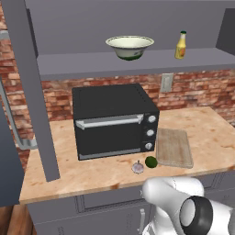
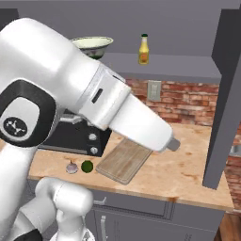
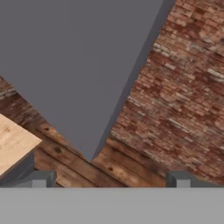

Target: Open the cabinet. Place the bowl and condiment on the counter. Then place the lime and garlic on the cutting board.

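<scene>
cabinet [image 1: 27, 92]: both doors swung wide, shelf exposed, so the opening step looks done.
bowl [image 1: 129, 47]: mid-shelf, upright.
condiment [image 1: 181, 45]: same shelf, toward its right end, well apart from the bowl.
lime [image 1: 151, 161], garlic [image 1: 137, 167]: side by side near the counter [image 1: 206, 133] front edge, just left of the cutting board [image 1: 174, 147].
gripper [image 3: 109, 183]: fingers spread wide, nothing between them, hanging beside the right door.
step: bowl first, I'd guess. Clear the door edge, pinch the rim, lift it level.
</scene>
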Tool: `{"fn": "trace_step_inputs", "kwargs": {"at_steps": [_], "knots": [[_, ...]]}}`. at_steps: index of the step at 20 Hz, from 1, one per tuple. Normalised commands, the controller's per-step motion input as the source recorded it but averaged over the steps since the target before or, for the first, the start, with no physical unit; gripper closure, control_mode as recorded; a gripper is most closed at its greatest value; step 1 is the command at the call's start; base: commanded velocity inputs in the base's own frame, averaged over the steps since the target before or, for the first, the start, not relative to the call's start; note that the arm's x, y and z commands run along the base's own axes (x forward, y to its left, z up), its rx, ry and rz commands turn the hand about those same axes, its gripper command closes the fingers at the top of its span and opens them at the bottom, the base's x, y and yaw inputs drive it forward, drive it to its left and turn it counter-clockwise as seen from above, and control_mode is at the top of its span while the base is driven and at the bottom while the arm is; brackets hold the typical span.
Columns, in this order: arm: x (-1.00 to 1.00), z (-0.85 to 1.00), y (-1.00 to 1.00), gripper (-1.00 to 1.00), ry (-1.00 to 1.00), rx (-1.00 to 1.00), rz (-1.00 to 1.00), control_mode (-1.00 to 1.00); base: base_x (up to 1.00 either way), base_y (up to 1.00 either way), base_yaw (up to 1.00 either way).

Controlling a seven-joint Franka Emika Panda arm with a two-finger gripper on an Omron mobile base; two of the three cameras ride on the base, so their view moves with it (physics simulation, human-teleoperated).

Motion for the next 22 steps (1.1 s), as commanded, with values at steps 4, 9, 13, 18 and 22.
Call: {"fn": "trace_step_inputs", "kwargs": {"at_steps": [4, 9, 13, 18, 22], "knots": [[-0.33, -0.19, 1.0, -1.0, -0.02, 0.0, 0.0, -1.0, 0.0, 0.0, 0.0], [0.0, -0.21, 0.82, -1.0, -0.05, 0.03, 0.05, -1.0, 0.0, 0.0, 0.0], [0.0, -0.03, 0.37, -1.0, -0.06, 0.21, 0.22, -1.0, 0.0, 0.0, 0.0], [0.19, 0.0, 0.29, -1.0, -0.06, 0.23, 0.3, -1.0, 0.0, 0.0, 0.0], [0.48, 0.0, 0.33, -1.0, -0.1, 0.14, 0.37, -1.0, 0.0, 0.0, 0.0]]}}
